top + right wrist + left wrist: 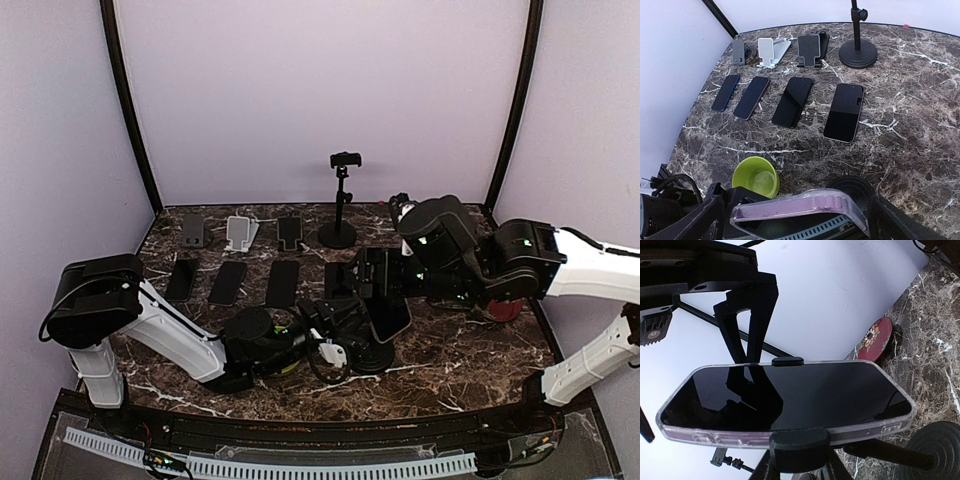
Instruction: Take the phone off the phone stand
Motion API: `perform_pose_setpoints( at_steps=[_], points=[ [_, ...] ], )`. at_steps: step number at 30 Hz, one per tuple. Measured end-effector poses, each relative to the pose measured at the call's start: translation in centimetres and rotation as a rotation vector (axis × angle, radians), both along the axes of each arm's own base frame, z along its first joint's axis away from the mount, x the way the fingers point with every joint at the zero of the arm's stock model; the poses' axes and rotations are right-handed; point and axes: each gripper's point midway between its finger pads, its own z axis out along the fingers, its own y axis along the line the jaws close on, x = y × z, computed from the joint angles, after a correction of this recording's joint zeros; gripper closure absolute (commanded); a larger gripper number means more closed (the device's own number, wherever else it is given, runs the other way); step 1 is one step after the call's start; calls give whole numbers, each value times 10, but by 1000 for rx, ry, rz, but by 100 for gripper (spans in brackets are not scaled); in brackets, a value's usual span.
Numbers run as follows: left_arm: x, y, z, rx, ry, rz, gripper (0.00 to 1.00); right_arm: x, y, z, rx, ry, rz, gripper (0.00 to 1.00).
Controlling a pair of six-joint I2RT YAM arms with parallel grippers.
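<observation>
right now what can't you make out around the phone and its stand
- left gripper jaws: lost in dark clutter in the top view; partly cut by the bottom edge in the left wrist view.
- phone: right wrist view, bottom edge cuts all but one rim.
- phone stand: left wrist view, partly cut by the bottom edge.

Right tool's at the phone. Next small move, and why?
Probably close the right tool on the phone: its open fingers straddle the clear-cased phone, which sits clamped in the stand. Lift only after gripping.

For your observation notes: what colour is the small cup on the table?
The cup is lime green, clearest in the right wrist view.
</observation>
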Motion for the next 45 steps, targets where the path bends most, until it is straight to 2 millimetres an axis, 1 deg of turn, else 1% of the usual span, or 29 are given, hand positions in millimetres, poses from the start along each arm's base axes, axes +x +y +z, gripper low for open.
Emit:
perform_pose_setpoints(
  at_steps=[6, 9, 14, 18, 22, 26, 32, 35, 36, 40, 45],
  points=[
    [0, 0, 0, 1, 0, 0, 95, -4, 4, -11, -92, -22, 10, 0],
    [0, 0, 0, 1, 0, 0, 97, -4, 4, -15, -140, -40, 15, 1],
    [0, 0, 0, 2, -1, 0, 100, -5, 4, -18, -180, -59, 34, 0],
    [0, 0, 0, 2, -2, 0, 100, -5, 3, -19, -203, -71, 48, 3],
    [0, 0, 0, 2, -1, 0, 100, -4, 3, -23, -244, -82, 60, 3],
    [0, 0, 0, 3, -1, -1, 100, -3, 3, -28, -297, -90, 64, 7],
    [-1, 0, -1, 6, -4, -4, 100, -3, 1, -27, -330, -102, 68, 11],
    [-1, -1, -1, 7, -5, -4, 100, -3, 0, -28, -334, -101, 68, 1],
    [-1, -1, -1, 7, -6, -4, 100, -3, 0, -28, -334, -100, 69, 0],
    [-1, -1, -1, 9, -8, -3, 100, -5, -2, -30, -346, -92, 68, 2],
    [-1, -1, -1, 10, -10, -5, 100, -5, -3, -30, -351, -92, 70, 13]
  ],
)
